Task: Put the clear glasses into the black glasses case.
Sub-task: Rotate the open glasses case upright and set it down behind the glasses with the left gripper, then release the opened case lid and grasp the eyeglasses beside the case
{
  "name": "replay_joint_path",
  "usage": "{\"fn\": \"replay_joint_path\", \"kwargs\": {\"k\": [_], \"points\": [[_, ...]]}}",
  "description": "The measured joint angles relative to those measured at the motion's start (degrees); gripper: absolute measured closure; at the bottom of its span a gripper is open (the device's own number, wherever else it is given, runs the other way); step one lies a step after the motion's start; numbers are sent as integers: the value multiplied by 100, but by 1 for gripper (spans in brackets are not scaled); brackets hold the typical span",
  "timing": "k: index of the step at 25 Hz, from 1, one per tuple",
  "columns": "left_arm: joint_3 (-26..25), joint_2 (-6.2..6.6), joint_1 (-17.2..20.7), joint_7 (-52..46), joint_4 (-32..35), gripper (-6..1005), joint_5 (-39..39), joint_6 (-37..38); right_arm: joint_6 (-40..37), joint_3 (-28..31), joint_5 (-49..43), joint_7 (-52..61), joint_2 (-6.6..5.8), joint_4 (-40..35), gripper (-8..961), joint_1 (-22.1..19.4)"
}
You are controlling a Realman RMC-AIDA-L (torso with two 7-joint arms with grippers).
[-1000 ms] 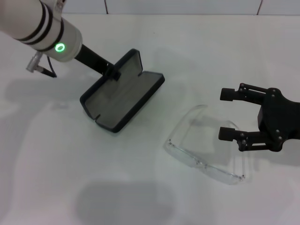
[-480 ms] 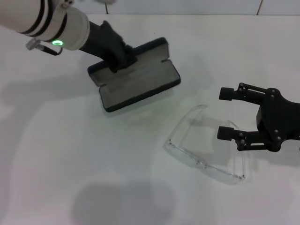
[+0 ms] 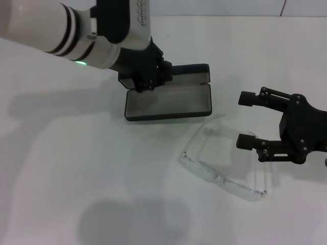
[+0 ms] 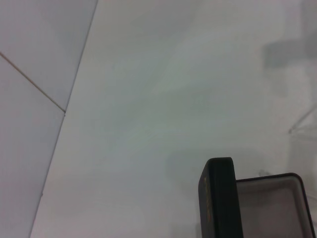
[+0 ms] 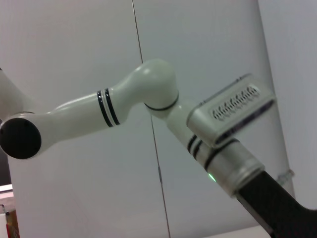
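Table (image 3: 76, 178): white, matte, plain; it fills the head view. A pale tiled wall (image 4: 29, 74) runs along its far edge, grout lines visible.

Left arm (image 3: 56, 30): reaches in from the far left. The left gripper (image 3: 148, 76) sits at the far side of the black glasses case (image 3: 168, 99), left of its middle, closed on the edge there, apparently where lid meets tray. The fingertips themselves show at the lid's edge, but the exact hold is a judgement.

Black glasses case: open, grey lining up, long axis running left to right, lid standing along the far side. The left wrist view shows the lid edge with gold lettering and a corner of the tray.

Right gripper (image 3: 249, 118): hovers at the right, fingers spread wide, holding nothing, just beside the right end of the clear glasses (image 3: 225, 163) and not touching them.

Clear glasses: flat on the table, near and right of the case, arms unfolded, close to the case but apart from it.

Step in hand, as judged: the case is being positioned and steadied; the glasses are not yet picked up.

Next move calls for: left gripper to open and let go of the case, then right gripper down onto the frame or an arm of the glasses. Transparent, thin, probably slippery plastic, so the grasp needs care. Then lift across to the tray.
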Motion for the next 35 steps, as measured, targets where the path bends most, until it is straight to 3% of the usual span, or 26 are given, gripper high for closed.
{"fn": "replay_joint_path", "kwargs": {"k": [7,20,28,35], "points": [[279,0,10,-15,-252,789,64,-420,-26,31,21,24,-1,0,84,-45],[553,-15,40,-457,-233,785,583,-474,0,41,21,40,-9,0,84,-9],[528,-17,66,-738,-208,782,508,-472,36,56,88,8,-27,-1,84,-15],[444,0,242,-730,-38,641,47,-376,41,55,91,5,-32,-1,84,-2]]}}
